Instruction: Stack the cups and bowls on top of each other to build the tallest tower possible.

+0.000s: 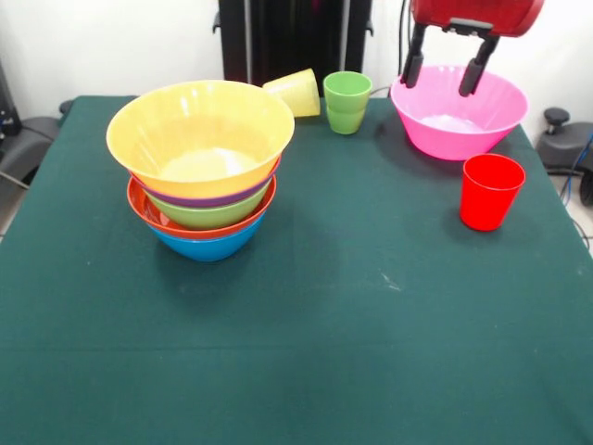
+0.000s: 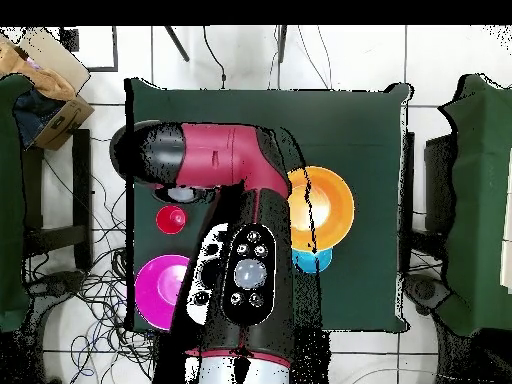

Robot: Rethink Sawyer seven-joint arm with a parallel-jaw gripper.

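Note:
The tower (image 1: 204, 199) stands at the left: large yellow-orange bowl (image 1: 199, 139) on top, then purple, green, red-orange and big blue rims. It also shows in the overhead view (image 2: 325, 208). The yellow cup (image 1: 296, 91) lies on its side behind it. The light green cup (image 1: 346, 102) stands upright beside it. The large pink bowl (image 1: 457, 116) sits at the far right, with the red cup (image 1: 490, 190) upright in front of it. My gripper (image 1: 441, 83) hangs open and empty high over the table, on the near side of the red cup. The small blue bowl shows partly beside the tower in the overhead view.
The black pedestal (image 1: 295, 37) stands behind the green-clothed table (image 1: 371, 306). In the overhead view the arm (image 2: 245, 260) covers the table's middle, beside the pink bowl (image 2: 160, 290) and red cup (image 2: 170, 219). A cardboard box (image 2: 50, 60) lies off the table.

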